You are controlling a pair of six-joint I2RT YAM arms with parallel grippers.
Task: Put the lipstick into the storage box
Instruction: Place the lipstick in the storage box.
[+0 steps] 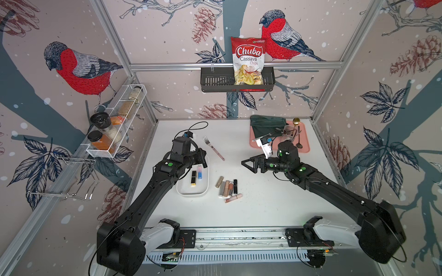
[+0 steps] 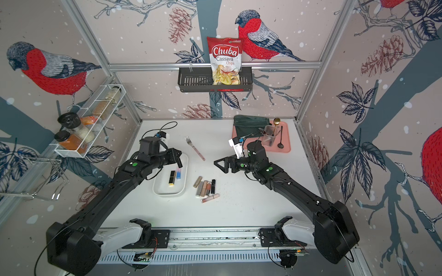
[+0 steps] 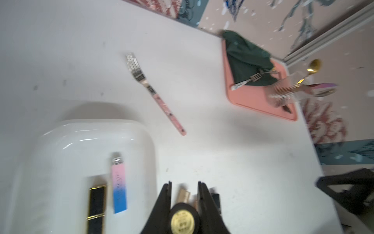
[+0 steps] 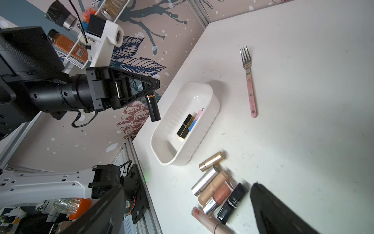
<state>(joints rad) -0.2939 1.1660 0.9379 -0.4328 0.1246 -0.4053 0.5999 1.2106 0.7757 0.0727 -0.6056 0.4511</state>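
Right wrist view: left gripper (image 4: 153,87) pinches a black gold-banded lipstick (image 4: 153,109), hanging upright over the far end of the white storage box (image 4: 204,131); right gripper (image 1: 247,165) spread, empty; placing step, next likely lower inside the rim, then release.

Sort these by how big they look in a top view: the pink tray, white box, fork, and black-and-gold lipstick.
1. Flat pink tray, partly under a dark green cloth.
2. White plastic storage box, one end hidden by the left arm.
3. Pink-handled metal fork.
4. Square black-and-gold lipstick inside the box.
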